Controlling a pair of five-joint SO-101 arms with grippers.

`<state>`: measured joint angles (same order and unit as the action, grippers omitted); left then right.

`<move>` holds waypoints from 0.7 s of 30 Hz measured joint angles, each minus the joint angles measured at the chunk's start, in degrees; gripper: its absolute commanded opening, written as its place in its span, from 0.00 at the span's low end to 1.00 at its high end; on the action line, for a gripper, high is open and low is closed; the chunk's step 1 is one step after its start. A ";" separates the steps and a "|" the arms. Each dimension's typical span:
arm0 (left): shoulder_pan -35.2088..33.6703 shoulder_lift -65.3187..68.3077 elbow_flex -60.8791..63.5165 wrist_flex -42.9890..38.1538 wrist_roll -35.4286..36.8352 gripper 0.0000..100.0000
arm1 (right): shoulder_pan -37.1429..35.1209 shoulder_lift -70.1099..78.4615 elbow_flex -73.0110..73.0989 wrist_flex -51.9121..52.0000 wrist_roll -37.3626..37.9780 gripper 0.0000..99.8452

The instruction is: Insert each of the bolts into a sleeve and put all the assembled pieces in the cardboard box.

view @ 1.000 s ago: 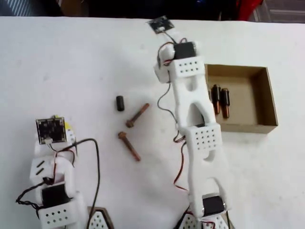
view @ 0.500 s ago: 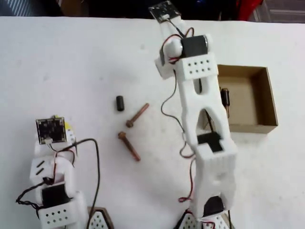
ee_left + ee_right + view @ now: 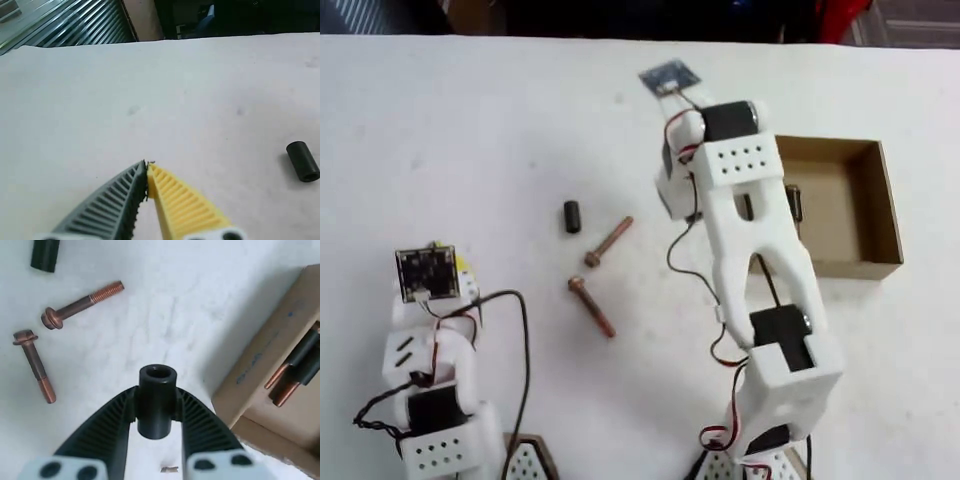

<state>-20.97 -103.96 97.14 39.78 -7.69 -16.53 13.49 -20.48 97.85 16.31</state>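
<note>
Over the white table, high view: the right arm [image 3: 752, 235], white perforated plastic, is stretching across the left edge of the cardboard box [image 3: 888, 205]; the left arm [image 3: 428, 385] is sitting folded at the near left corner.
Loose parts, high view: a short black loose sleeve [image 3: 572, 216] is lying left of two copper-toned flanged bolts, the upper bolt [image 3: 608, 241] and the lower bolt [image 3: 591, 306], all three apart from one another.
Left wrist view: the left gripper [image 3: 147, 172], one ribbed grey finger and one ribbed yellow, is pressing its tips together on nothing, above bare table [image 3: 150, 90].
Right wrist view: the right gripper [image 3: 156, 396], black and ribbed, is clamping a smooth black cylindrical held sleeve [image 3: 157, 377], its open bore showing, over the table between the bolts and the box.
Box, right wrist view: two assembled pieces [image 3: 302, 357], black sleeves on copper shanks, are lying side by side inside.
</note>
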 measured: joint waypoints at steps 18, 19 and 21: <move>0.00 0.00 0.00 0.00 0.00 0.05 | -0.09 0.00 31.38 -25.76 0.00 0.02; 0.00 0.00 0.00 0.00 0.00 0.05 | -0.09 0.00 32.88 -27.25 0.00 0.02; 0.00 0.00 0.00 0.00 0.00 0.05 | -0.35 0.00 35.60 -29.63 0.00 0.02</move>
<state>-20.97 -103.96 97.14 39.78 -7.69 -16.88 13.49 15.12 68.22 16.31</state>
